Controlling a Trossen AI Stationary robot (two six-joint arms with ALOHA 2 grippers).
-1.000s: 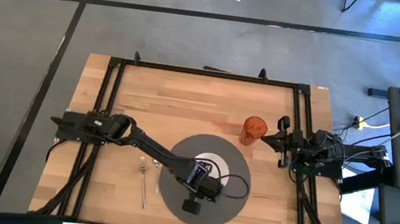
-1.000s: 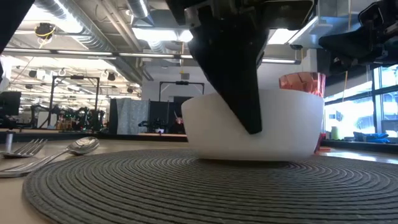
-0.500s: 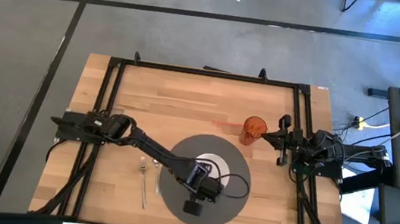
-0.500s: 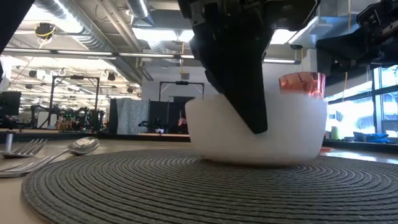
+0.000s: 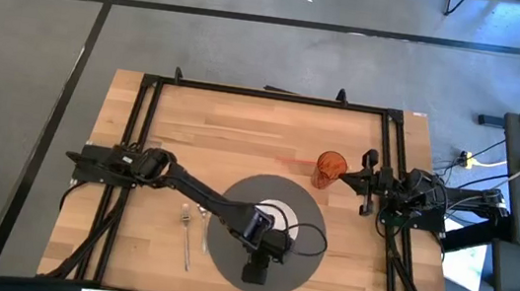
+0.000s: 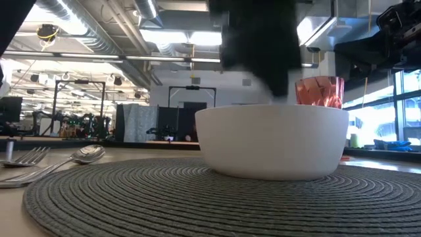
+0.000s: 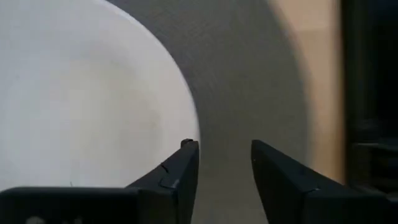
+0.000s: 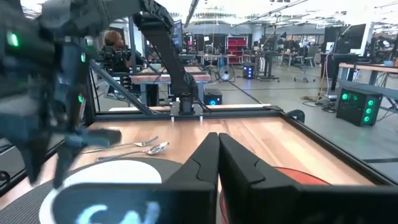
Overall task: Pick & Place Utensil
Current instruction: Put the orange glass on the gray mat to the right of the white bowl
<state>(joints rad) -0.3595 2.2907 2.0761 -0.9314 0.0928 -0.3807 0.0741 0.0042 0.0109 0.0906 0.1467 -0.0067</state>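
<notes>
the left gripper (image 5: 255, 269) hangs over the round grey placemat (image 5: 296, 269), above the near edge of the white bowl (image 5: 276, 214) that sits on the mat. in the left wrist view its two dark fingers (image 7: 180, 177) stand a narrow gap apart with nothing between them, one finger over the bowl's rim, the other over the woven mat. in the low view the gripper is a dark blurred shape above the bowl, clear of it. the fork (image 5: 187, 239) and the spoon (image 5: 203, 228) lie side by side on the wooden tabletop (image 5: 242, 133), just off the mat's left edge. an orange cup (image 5: 329, 169) stands beyond the mat toward the right. the right gripper (image 5: 350, 181) waits at the tabletop's right side near the cup, its fingers pressed together and empty
</notes>
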